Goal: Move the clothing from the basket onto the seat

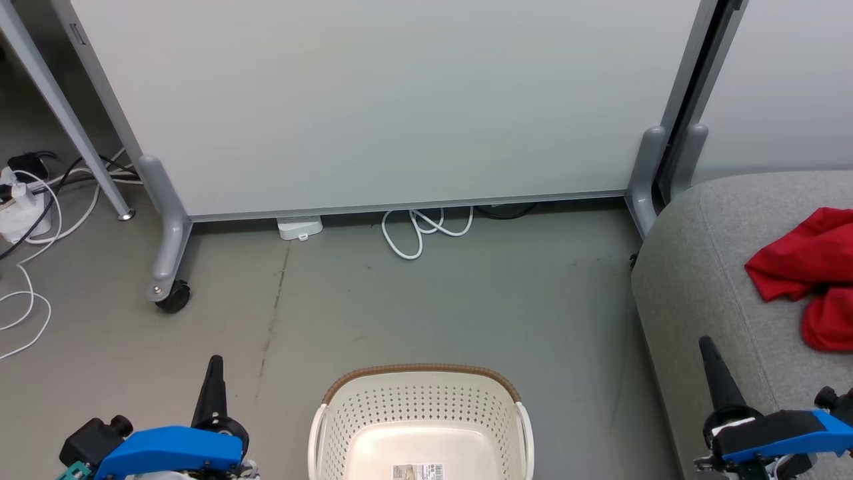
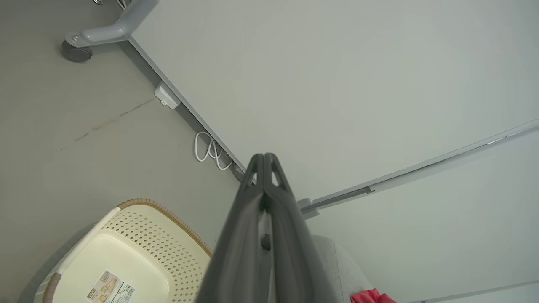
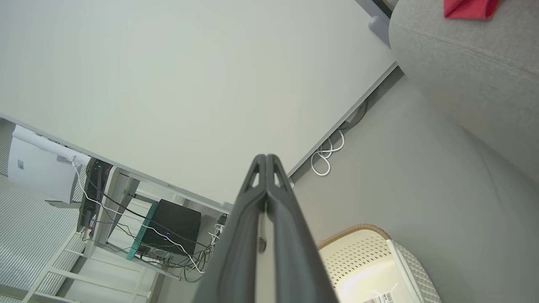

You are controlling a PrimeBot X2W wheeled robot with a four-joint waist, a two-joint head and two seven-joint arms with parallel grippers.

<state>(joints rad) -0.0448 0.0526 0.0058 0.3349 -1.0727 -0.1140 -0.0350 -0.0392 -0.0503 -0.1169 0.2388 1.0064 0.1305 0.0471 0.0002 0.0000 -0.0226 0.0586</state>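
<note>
The cream basket [image 1: 421,400] with its brown rim stands on the floor at the bottom centre; only a label lies on its bare bottom. It also shows as the basket [image 2: 139,235] and the basket [image 3: 370,252] in the wrist views. Red clothing [image 1: 810,270] lies crumpled on the grey seat [image 1: 700,287] at the right; the clothing [image 3: 469,8] and the clothing [image 2: 372,296] show at frame edges. My left gripper [image 1: 214,365] is left of the basket, shut and holding nothing. My right gripper [image 1: 706,343] stands in front of the seat's near edge, shut and holding nothing.
A white partition on castors [image 1: 373,100] closes off the far side, with a wheeled foot [image 1: 170,293] at the left. White cables [image 1: 426,230] loop under it and more cables [image 1: 26,200] lie at the far left. Grey floor [image 1: 466,300] stretches between partition and basket.
</note>
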